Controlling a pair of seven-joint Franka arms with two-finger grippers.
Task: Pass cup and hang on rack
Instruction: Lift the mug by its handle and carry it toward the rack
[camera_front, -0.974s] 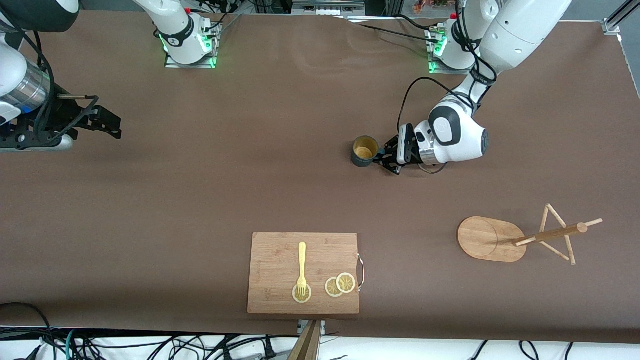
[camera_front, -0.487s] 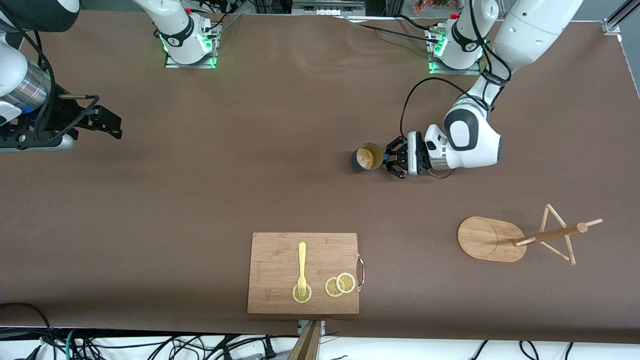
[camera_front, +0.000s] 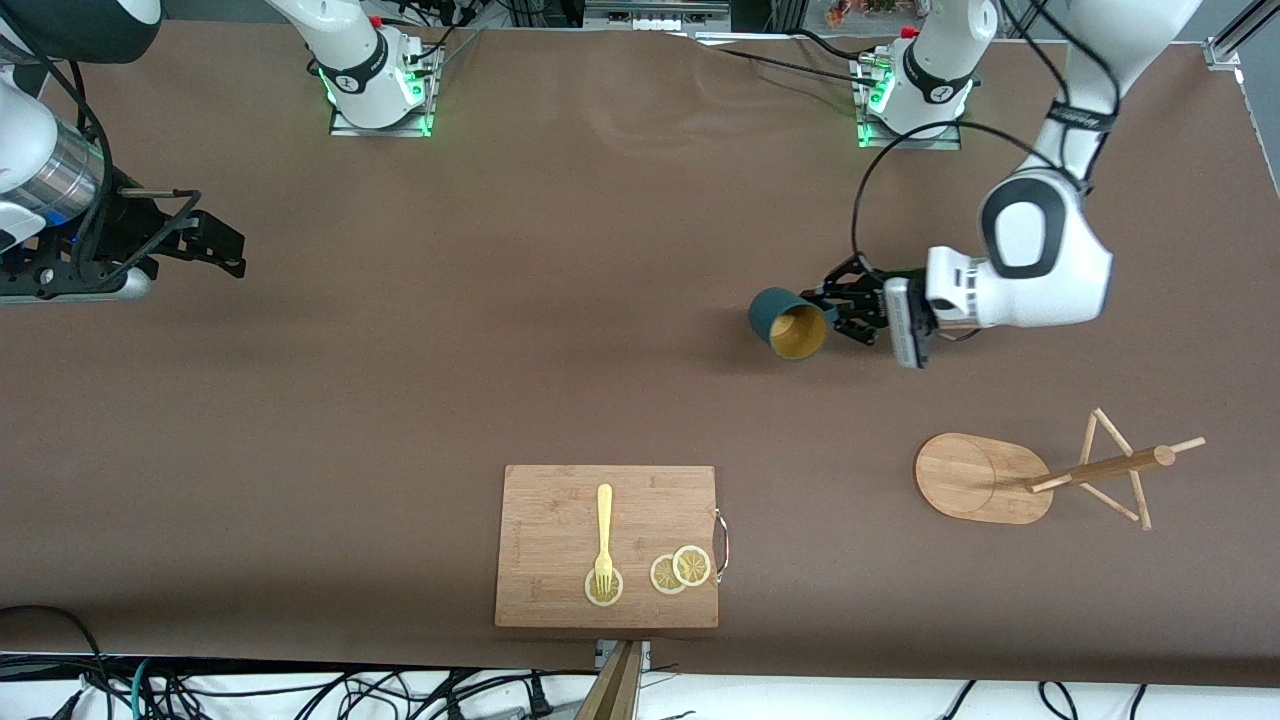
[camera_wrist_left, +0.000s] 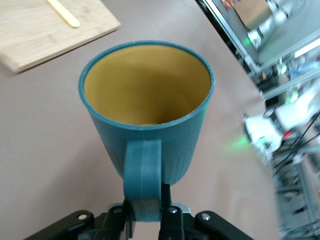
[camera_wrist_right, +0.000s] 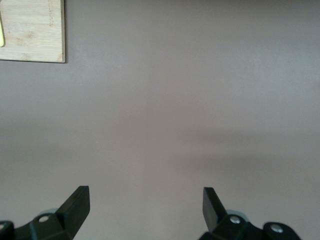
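1. The right gripper (camera_front: 215, 243) waits at the table's nine o'clock edge, fingers spread wide and empty.
2. The cup (camera_front: 788, 322), past centre toward three o'clock, hangs tipped over bare table, its mouth facing the front camera.
3. The left gripper (camera_front: 845, 305) pinches its handle (camera_wrist_left: 143, 179). Rigid and probably light, it could swivel in that narrow hold.
4. The rack (camera_front: 1040, 478) stands at four o'clock.
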